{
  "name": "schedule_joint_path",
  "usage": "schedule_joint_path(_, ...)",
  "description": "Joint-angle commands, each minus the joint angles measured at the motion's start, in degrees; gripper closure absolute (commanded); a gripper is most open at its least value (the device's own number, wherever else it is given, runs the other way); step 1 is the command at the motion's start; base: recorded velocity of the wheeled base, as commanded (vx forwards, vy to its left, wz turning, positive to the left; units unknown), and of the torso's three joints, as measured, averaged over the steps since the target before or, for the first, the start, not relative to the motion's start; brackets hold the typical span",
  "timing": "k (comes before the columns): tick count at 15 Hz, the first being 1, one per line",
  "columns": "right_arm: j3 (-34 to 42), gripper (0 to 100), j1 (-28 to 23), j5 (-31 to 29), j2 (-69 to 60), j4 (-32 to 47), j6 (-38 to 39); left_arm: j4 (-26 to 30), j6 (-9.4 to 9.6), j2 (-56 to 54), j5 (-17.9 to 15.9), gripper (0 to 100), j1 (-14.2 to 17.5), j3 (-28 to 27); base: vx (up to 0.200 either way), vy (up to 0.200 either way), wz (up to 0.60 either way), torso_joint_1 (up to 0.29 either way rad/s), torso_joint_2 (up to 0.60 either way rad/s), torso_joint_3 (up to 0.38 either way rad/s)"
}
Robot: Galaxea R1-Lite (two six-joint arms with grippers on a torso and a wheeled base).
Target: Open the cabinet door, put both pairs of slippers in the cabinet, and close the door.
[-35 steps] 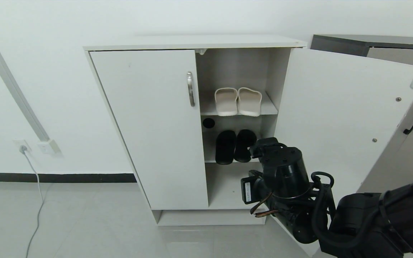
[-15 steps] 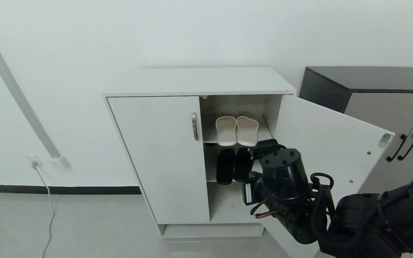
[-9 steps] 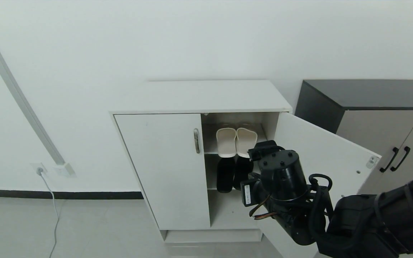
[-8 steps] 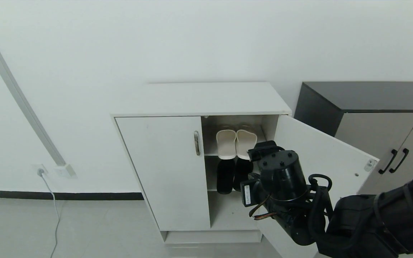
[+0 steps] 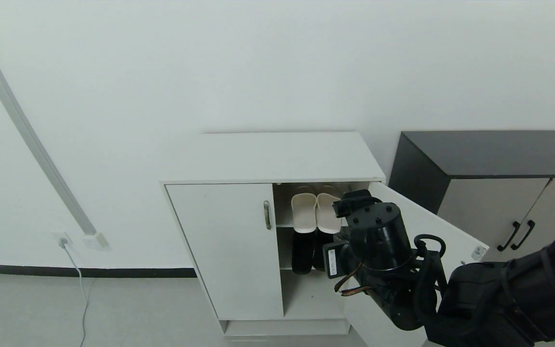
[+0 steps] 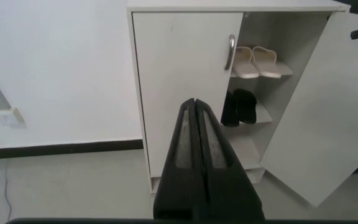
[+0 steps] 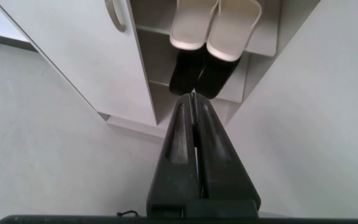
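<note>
The white cabinet (image 5: 277,156) has its left door (image 5: 229,250) shut and its right door (image 5: 451,241) swung open. A white pair of slippers (image 5: 315,212) lies on the upper shelf, and a black pair (image 5: 305,253) on the shelf below. My right arm (image 5: 378,250) is in front of the open half, close to the open door. In the right wrist view, my right gripper (image 7: 194,99) is shut and empty, a short way out from the black slippers (image 7: 201,74). My left gripper (image 6: 194,102) is also shut and empty, farther back and facing the shut door (image 6: 179,81).
A dark-topped grey cabinet (image 5: 489,159) with black handles (image 5: 516,235) stands right beside the open door. A wall socket with a hanging cable (image 5: 63,239) is at the left. Bare floor (image 5: 113,313) lies before the shut door.
The whole head picture has shifted, so the camera moved: the cabinet now shows lower and smaller. Slippers and open door stay as they were. My right arm keeps its place in the picture.
</note>
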Motion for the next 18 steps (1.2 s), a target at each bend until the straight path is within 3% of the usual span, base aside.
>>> schedule_joint_path(1, 0.0, 100, 0.0, 0.0, 0.1, 0.0, 0.0, 0.0, -0.04, 0.1, 0.0, 100, 0.0, 0.0, 0.000, 0.000, 0.00, 0.246, -0.57, -0.325)
schedule_joint_path(9, 0.6, 100, 0.0, 0.0, 0.1, 0.0, 0.1, 0.0, -0.04, 0.1, 0.0, 100, 0.0, 0.0, 0.000, 0.000, 0.00, 0.228, -0.51, -0.286)
schedule_joint_path(11, 2.4, 100, -0.2, 0.2, -0.1, -3.7, -0.8, 0.0, -0.04, 0.1, 0.0, 100, 0.0, 0.0, 0.000, 0.000, 0.00, 0.173, -0.37, -0.215)
schedule_joint_path(18, 4.1, 100, -0.7, 1.3, 0.0, -4.6, -2.3, 0.0, -0.04, 0.1, 0.0, 100, 0.0, 0.0, 0.000, 0.000, 0.00, 0.015, -0.03, -0.019)
